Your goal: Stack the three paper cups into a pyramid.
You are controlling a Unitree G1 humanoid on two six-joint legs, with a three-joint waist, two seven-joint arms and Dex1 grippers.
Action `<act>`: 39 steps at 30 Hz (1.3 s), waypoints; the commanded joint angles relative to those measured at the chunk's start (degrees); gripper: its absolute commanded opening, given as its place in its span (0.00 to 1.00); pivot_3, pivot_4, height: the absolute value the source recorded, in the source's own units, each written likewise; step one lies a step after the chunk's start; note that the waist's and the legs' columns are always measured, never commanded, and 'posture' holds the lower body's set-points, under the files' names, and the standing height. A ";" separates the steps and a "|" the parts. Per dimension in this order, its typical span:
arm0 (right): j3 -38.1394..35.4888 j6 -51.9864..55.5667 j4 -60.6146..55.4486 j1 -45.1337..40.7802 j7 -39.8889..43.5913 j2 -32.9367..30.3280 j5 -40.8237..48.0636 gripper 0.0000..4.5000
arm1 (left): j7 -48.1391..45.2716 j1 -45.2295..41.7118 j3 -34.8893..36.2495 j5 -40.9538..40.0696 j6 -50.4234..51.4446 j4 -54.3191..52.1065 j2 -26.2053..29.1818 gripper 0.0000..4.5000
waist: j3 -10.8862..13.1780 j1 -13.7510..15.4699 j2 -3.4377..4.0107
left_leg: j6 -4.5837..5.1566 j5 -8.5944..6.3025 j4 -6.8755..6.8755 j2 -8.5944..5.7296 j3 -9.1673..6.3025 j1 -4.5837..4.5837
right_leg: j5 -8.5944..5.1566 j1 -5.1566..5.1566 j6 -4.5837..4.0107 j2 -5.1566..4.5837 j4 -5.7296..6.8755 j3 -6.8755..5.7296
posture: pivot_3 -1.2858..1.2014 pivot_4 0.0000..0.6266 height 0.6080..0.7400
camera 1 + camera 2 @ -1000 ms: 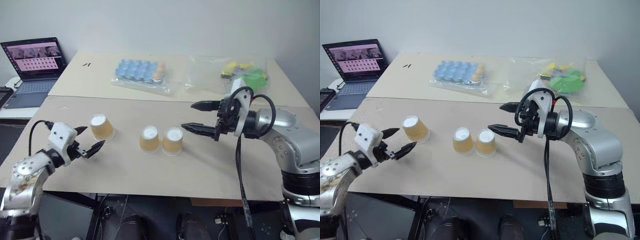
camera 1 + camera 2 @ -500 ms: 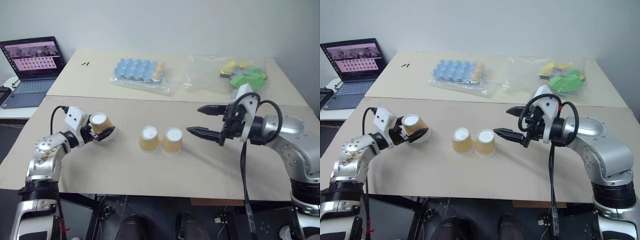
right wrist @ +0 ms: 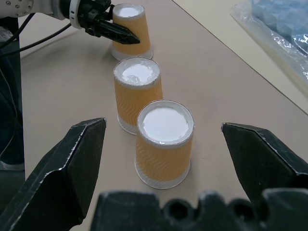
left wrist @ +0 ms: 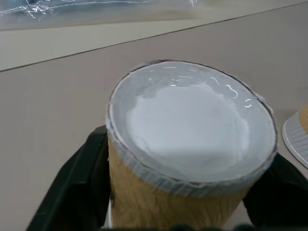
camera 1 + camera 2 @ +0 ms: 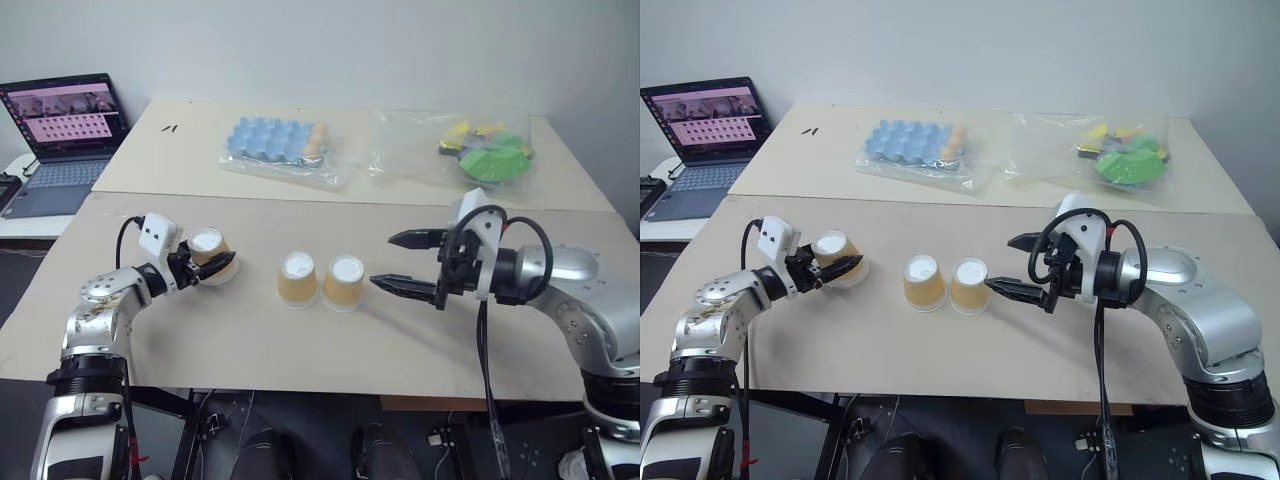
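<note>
Over on the far left there's a laptop (image 5: 65,130) w/ its screen on, sitting off the table edge. Next, the left gripper (image 5: 200,268) is clamped on the first paper cup (image 5: 211,257), fingers either side of the tan wall, cup upside down w/ white bottom up and seemingly on the table (image 5: 240,350). Mid-table, the other two cups, middle cup (image 5: 299,279) and right cup (image 5: 344,283), stand upside down side by side, touching or nearly so, well apart from the gripped one. Behind them, at the back, a blue tray in a plastic bag (image 5: 280,145). Just right of the pair, the right gripper (image 5: 400,262) hangs w/ fingers spread wide, nothing in them, pointing at the right cup. Back right: a bag of green/yellow stuff (image 5: 485,155).
</note>
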 commanded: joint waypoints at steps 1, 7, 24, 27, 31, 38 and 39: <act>-0.94 -1.14 -0.86 -0.15 -0.11 -0.65 0.33 1.00 | 0.02 -1.10 0.45 -0.01 -0.72 -1.72 0.35 0.69 | 0.00 0.00 0.00 | 0.00 0.00 0.00 0.00 0.00 0.00 | 0.00 0.00 0.00 0.00 0.00 0.00 | 0.52 0.24 0.79; -0.27 -1.84 -0.06 -0.07 -0.73 -0.34 -1.00 1.00 | -0.59 -5.18 -0.90 -0.56 -0.35 -3.65 -0.46 0.69 | 0.01 0.21 -0.02 | 0.00 0.00 0.03 -0.01 -0.02 -0.01 | 0.00 0.00 0.00 0.00 0.02 -0.01 | 0.52 0.24 0.79; 0.48 -3.47 1.11 1.66 -4.17 1.21 -3.60 1.00 | -21.56 -31.72 -14.15 -7.06 11.21 -1.97 -8.07 0.69 | 0.08 0.40 -0.23 | 0.01 0.00 0.37 -0.14 -0.17 -0.11 | -0.04 0.03 0.13 0.05 0.24 -0.06 | 0.52 0.24 0.79; -0.08 -3.29 0.58 2.50 -5.02 1.11 -3.44 1.00 | -24.03 -32.28 -15.61 -5.81 9.90 0.83 -8.77 0.69 | 0.08 0.41 -0.22 | 0.02 0.00 0.40 -0.14 -0.21 -0.11 | -0.04 0.06 0.13 0.05 0.25 -0.06 | 0.52 0.24 0.79; -0.75 -3.43 -0.10 3.95 -5.69 0.74 -3.38 1.00 | -26.95 -33.21 -17.17 -4.37 8.80 3.39 -9.19 0.69 | 0.09 0.44 -0.23 | 0.02 0.00 0.42 -0.15 -0.23 -0.14 | -0.04 0.04 0.13 0.05 0.25 -0.06 | 0.52 0.24 0.79; -1.32 -3.19 -0.75 5.22 -7.08 0.72 -3.51 1.00 | -31.19 -33.56 -19.34 -2.49 8.36 4.81 -9.87 0.69 | 0.09 0.51 -0.23 | 0.02 0.00 0.45 -0.15 -0.28 -0.16 | -0.05 0.04 0.13 0.05 0.25 -0.08 | 0.52 0.24 0.79; -1.29 -3.08 -0.87 5.27 -7.27 0.79 -3.46 1.00 | -31.86 -33.41 -19.74 -2.18 8.40 4.63 -9.82 0.69 | 0.09 0.51 -0.23 | 0.02 0.00 0.46 -0.15 -0.29 -0.16 | -0.04 0.04 0.13 0.04 0.25 -0.08 | 0.52 0.24 0.79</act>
